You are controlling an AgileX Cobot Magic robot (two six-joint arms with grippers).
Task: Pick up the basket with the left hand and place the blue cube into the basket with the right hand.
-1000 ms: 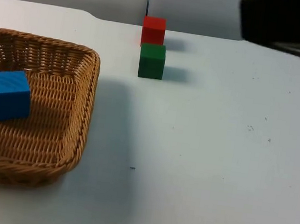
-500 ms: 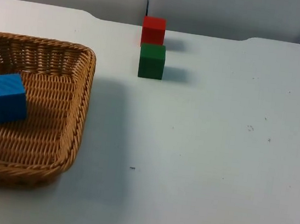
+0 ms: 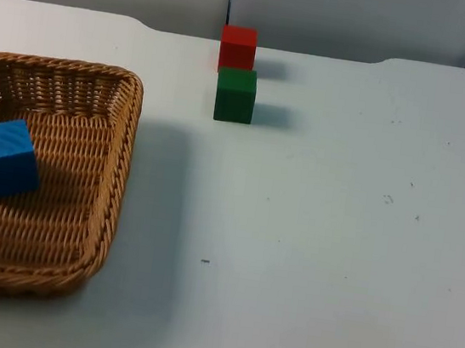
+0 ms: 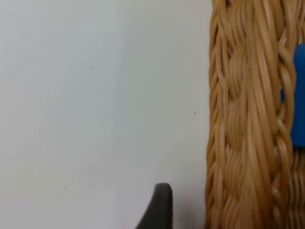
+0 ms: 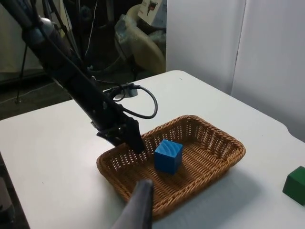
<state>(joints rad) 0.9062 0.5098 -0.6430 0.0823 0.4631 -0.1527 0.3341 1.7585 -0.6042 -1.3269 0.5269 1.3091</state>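
Observation:
The wicker basket (image 3: 124,151) rests on the table's left side, with the blue cube (image 3: 5,157) lying inside it. From the right wrist view the basket (image 5: 224,145) and blue cube (image 5: 167,156) sit low on the white table, and my left gripper (image 5: 129,139) reaches down at the basket's far rim. Up close, its black fingertip (image 4: 161,205) stands just outside the rim (image 4: 238,143), with bare table between them, so the jaws are open. My right gripper waits high and well back from the basket, its fingertip (image 5: 141,202) holding nothing.
A red cube (image 3: 238,48) and a green cube (image 3: 235,95) stand one behind the other at the back middle, near the grey partition. The green cube (image 5: 295,185) also lies right of the basket. White table stretches to the right.
The basket with the blue cube has slid a little to the left and settled. The right arm's dark bulk has left the top view's upper right corner.

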